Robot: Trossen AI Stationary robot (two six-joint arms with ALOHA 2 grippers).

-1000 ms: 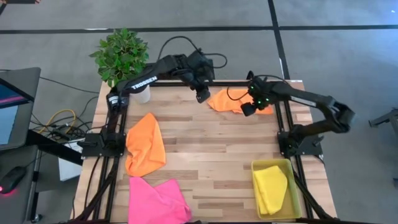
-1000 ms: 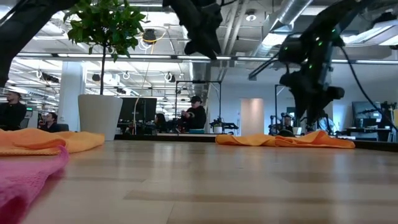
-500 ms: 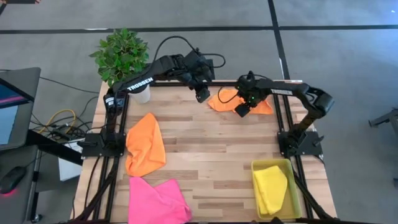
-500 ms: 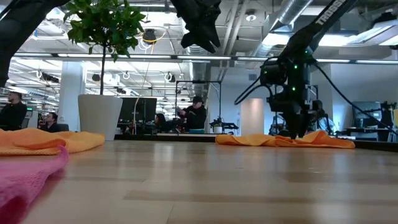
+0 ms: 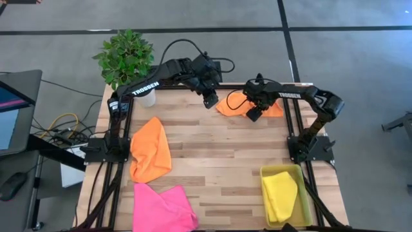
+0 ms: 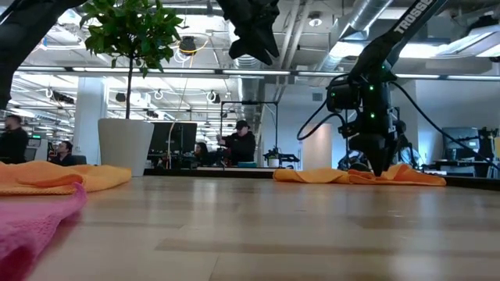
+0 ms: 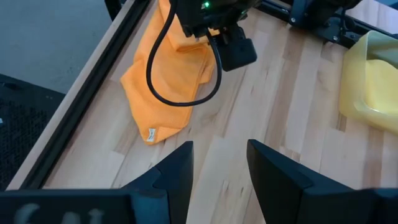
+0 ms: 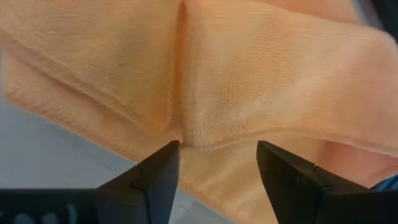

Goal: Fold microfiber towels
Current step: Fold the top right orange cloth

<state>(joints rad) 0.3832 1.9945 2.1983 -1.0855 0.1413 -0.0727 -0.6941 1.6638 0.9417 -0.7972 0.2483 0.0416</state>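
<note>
Lying crumpled, orange towel (image 5: pixel 235 103), long axis along the table's far edge (image 5: pixel 193 88).

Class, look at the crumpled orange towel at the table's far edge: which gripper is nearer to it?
The right gripper, open, is low over the far orange towel, its fingers straddling a fold. The left gripper, open, hangs higher, beside its left end.

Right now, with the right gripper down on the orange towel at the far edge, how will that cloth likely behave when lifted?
Probably floppy: the orange towel lies creased in soft overlapping layers, so it would drape from the right gripper, whose open fingers straddle a fold. Its napped surface suggests decent grip. Likely light, so a pinch may lift only the top layer.
</note>
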